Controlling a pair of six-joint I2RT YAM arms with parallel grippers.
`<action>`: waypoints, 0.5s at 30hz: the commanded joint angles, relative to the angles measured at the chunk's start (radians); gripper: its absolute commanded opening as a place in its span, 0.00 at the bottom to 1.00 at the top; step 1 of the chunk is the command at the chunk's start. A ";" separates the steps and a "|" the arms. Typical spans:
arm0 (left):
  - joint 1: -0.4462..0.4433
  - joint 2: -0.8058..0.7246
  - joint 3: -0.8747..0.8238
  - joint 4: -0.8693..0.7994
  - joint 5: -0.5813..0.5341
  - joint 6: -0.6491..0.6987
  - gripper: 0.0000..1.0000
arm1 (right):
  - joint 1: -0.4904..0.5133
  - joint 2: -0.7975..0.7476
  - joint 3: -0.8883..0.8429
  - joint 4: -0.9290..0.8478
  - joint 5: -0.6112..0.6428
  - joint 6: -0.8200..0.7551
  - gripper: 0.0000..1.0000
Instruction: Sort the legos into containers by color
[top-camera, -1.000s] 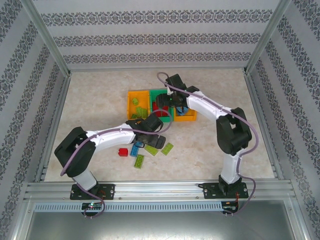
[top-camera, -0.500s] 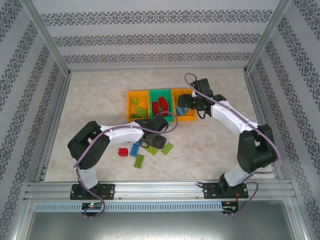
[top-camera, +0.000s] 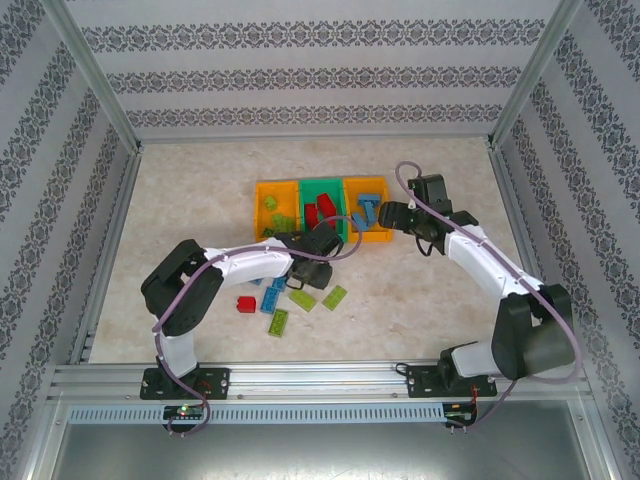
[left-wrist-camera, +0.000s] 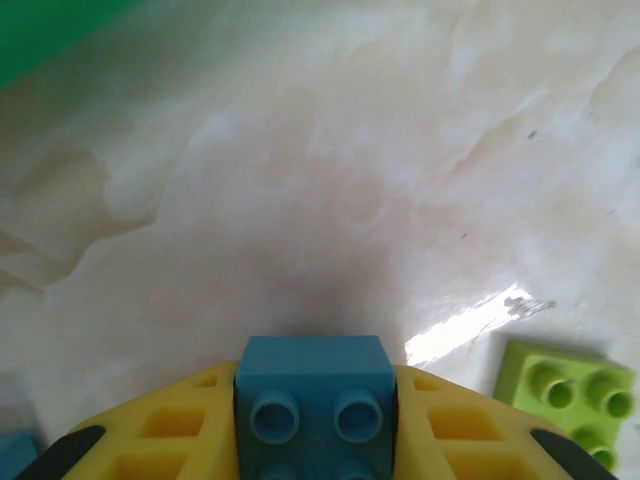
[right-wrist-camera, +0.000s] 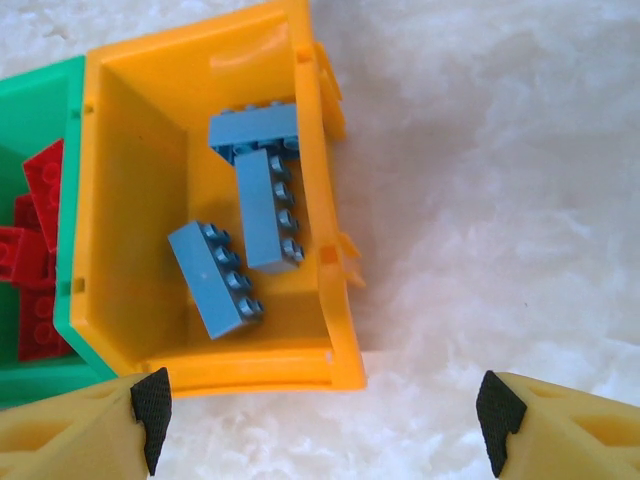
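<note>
On the worktop (top-camera: 200, 220) the three joined containers (top-camera: 322, 182) sit ahead of both arms. The right hand (right-wrist-camera: 322, 425) hovers empty, its jaws wide apart, just outside the right orange bin (right-wrist-camera: 120, 200), which contains three blue legos (right-wrist-camera: 265, 210). The left hand (top-camera: 303, 274), low among the loose legos (top-camera: 335, 296), pinches a blue brick (left-wrist-camera: 315, 385) between its fingers.

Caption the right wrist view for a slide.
Open right hand hovers beside the orange bin holding three blue bricks, next to the green bin of red bricks.
</note>
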 joint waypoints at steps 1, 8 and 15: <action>-0.009 -0.014 0.094 -0.026 -0.028 0.010 0.28 | -0.007 -0.049 -0.061 0.025 0.024 -0.001 0.83; 0.038 0.070 0.335 -0.004 0.017 0.010 0.31 | 0.045 -0.136 -0.200 0.066 0.038 0.020 0.83; 0.128 0.253 0.583 0.001 0.135 -0.020 0.31 | 0.102 -0.232 -0.330 0.138 -0.039 -0.018 0.87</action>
